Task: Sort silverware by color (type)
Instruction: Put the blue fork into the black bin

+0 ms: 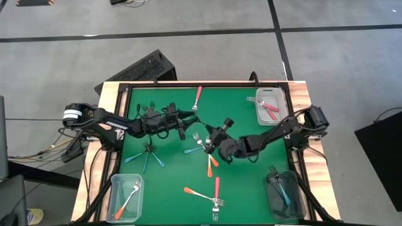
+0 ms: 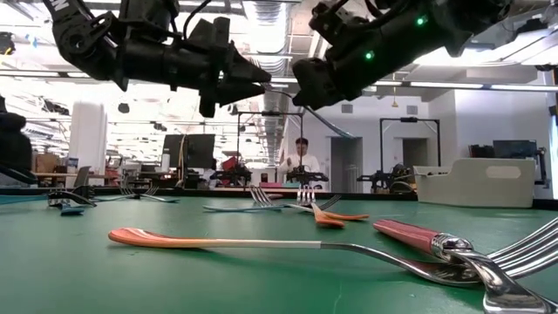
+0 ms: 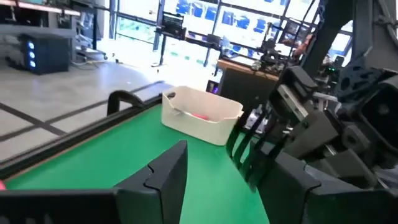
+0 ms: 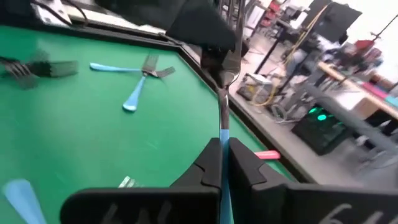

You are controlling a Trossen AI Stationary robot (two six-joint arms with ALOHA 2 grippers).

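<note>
Forks with silver tines and slim pink-red, orange or light blue handles, scattered over the green desk. One light blue fork clamped by its handle in the right pincer, raised above mid-desk, tines toward the left pincer. Left pincer hovering just opposite, fingers apart, holding nothing. Pink-red forks in the far right bin, a blue one in the near right bin, an orange one in the near left bin.
</note>
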